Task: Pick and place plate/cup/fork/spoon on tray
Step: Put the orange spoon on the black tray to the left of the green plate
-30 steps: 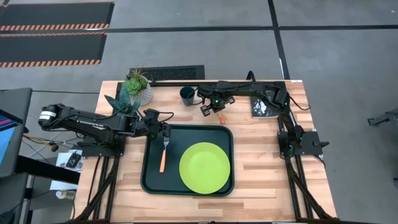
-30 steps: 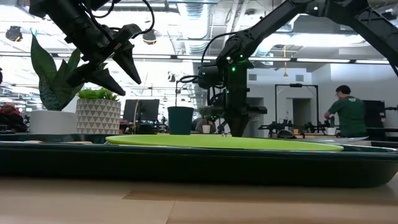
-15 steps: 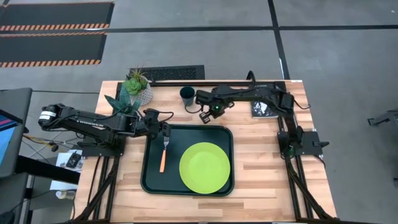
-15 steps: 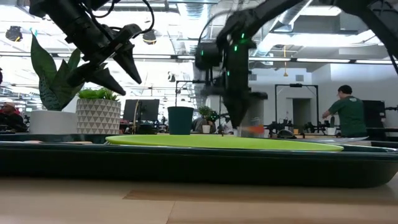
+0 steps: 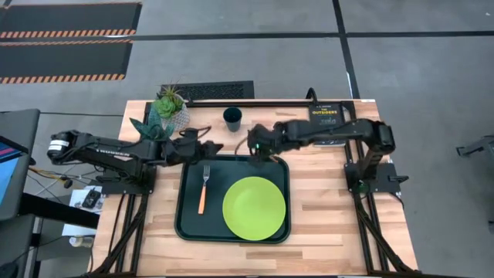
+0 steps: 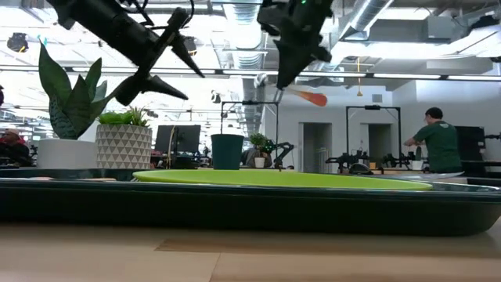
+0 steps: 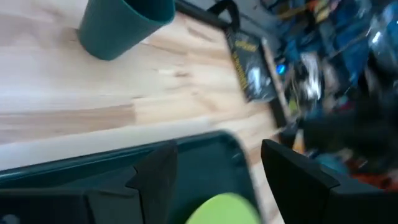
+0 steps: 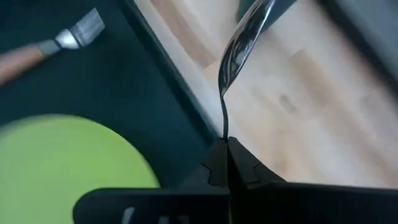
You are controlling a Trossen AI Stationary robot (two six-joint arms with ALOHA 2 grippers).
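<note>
From the high view, the tray [image 5: 185, 224] already carries the plate [image 5: 254, 208] on its right half and the fork [image 5: 203, 189] lying lengthwise on the left, so there's a free strip between and behind them. The cup [image 5: 232, 118] stands on the tabletop [image 5: 324, 224] behind the tray, not collected yet. The right arm is stretched across with its right pincer [image 5: 259, 147] over the tray's back rim. The left pincer [image 5: 208, 148] sits just off the tray's back-left corner, arm raised and reaching in from the left side, looks like it's waiting.

Low view: the right pincer [image 6: 283, 74] hangs well above the tray with the spoon [image 6: 301, 96] in it, orange handle sticking out sideways. My guess is it's being carried high to clear the rim. The left pincer [image 6: 174, 66] is raised too, fingers spread wide.

Left wrist view: its own fingers [image 7: 155, 177] stand apart with nothing between them, the cup [image 7: 121, 25] and a black book [image 7: 250, 68] ahead.

Right wrist view: the fingers [image 8: 227, 163] are clamped on the spoon's thin neck, the silver bowl [image 8: 239, 46] pointing out over the tray's edge.
</note>
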